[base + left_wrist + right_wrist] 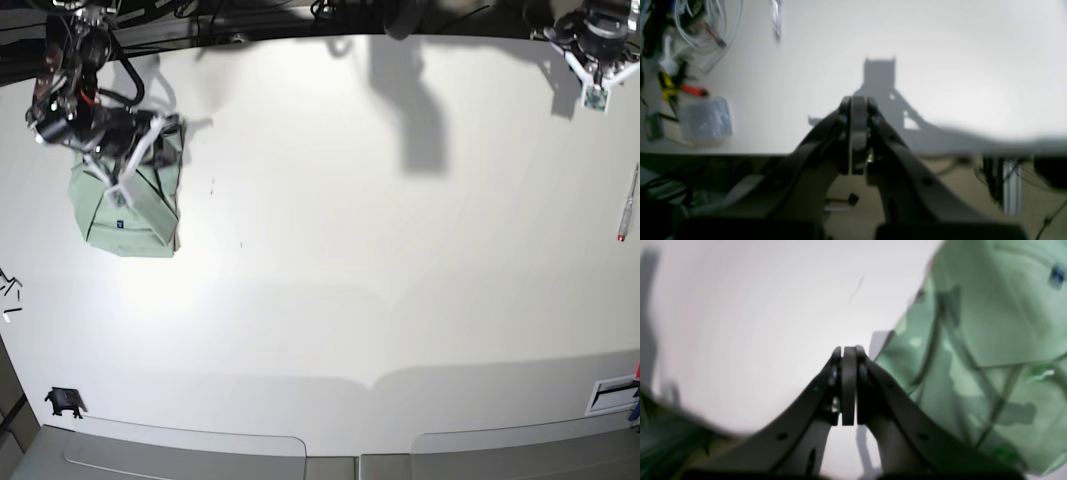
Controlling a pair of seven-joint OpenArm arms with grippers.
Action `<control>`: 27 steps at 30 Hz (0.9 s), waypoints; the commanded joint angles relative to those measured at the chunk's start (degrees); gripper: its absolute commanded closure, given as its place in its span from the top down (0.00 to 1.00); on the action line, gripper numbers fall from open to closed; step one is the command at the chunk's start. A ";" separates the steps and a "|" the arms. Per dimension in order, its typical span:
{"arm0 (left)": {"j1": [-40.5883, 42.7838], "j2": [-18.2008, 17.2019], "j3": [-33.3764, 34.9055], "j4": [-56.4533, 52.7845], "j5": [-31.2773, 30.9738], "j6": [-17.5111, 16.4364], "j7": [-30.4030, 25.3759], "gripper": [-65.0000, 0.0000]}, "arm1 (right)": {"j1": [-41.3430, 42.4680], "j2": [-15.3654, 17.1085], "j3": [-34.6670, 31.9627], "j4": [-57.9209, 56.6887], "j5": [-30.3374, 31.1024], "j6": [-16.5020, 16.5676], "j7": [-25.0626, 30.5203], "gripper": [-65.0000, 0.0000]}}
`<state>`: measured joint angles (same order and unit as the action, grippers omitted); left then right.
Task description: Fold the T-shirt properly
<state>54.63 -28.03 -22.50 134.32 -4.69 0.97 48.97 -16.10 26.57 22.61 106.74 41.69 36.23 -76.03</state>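
**Shirt folded, upper left**

Bench (pixel 350 250) mostly bare. Shirt (pixel 128 205) sits upper left of base view, long axis vertical, directly under right gripper (pixel 848 351). Left gripper (pixel 858 100) far upper right. Both jaws pressed together, pinching nothing.

No readable text anywhere; the shirt (pixel 128 205) carries a tiny dark label patch (pixel 1057 275), too blurred to make out.

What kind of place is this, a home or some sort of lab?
Most likely a robotics lab or workshop. A large white table holds a folded shirt, with two robot arms mounted at its far edge, and a blurred clutter of cables and hand tools sits at one end.
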 commanded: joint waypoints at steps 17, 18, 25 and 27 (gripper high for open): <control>20.37 0.59 -0.37 -4.07 -15.21 0.11 2.54 0.00 | -30.56 5.66 0.31 4.37 20.31 1.36 -3.97 0.00; 20.37 0.74 -0.33 -5.97 -16.87 0.00 2.84 0.00 | -32.06 5.64 0.31 4.37 22.05 1.36 -3.97 0.00; 20.37 0.70 -0.13 -24.02 -31.63 -11.19 -6.67 0.00 | -42.05 5.66 -0.07 4.35 26.67 3.77 -3.97 0.00; 20.37 0.72 0.52 -29.83 -34.10 -15.17 -8.79 0.00 | -43.65 5.64 -0.76 4.02 26.67 3.77 -3.97 0.00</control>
<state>73.78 -27.14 -21.74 103.85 -38.70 -14.33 39.72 -59.20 31.59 21.56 110.24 67.33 39.51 -80.14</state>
